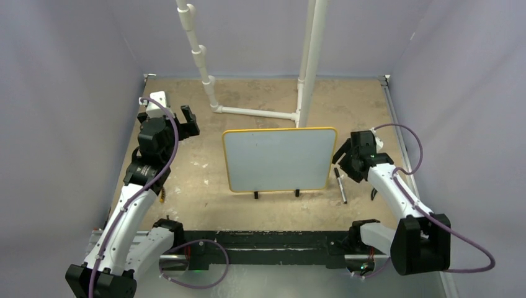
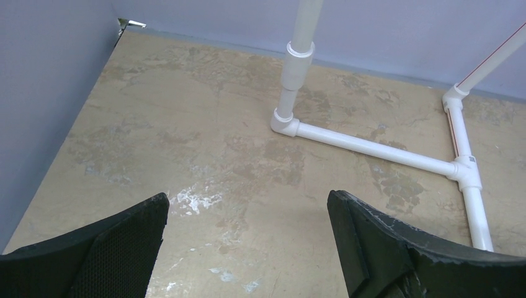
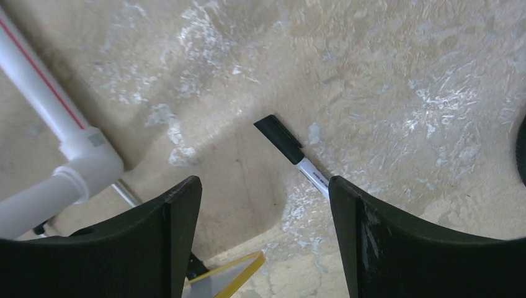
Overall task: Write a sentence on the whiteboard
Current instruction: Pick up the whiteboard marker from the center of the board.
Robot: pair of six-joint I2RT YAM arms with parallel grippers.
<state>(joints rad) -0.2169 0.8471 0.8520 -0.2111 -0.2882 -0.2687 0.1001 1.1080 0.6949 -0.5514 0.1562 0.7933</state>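
The whiteboard [image 1: 278,159], pale with a yellow frame and two black feet, stands in the middle of the table. Its face looks blank; no sentence shows on it. A black-capped white marker [image 1: 340,185] lies on the table just right of the board. It also shows in the right wrist view [image 3: 291,155]. My right gripper [image 1: 343,155] hovers open and empty by the board's right edge, above the marker. One yellow board corner [image 3: 232,276] sits between its fingers in the right wrist view. My left gripper [image 1: 189,118] is open and empty, well left of the board.
A white PVC pipe frame [image 1: 254,113] stands behind the board, with uprights rising from it; it also shows in the left wrist view [image 2: 372,146] and the right wrist view [image 3: 37,93]. Grey walls close in the table on three sides.
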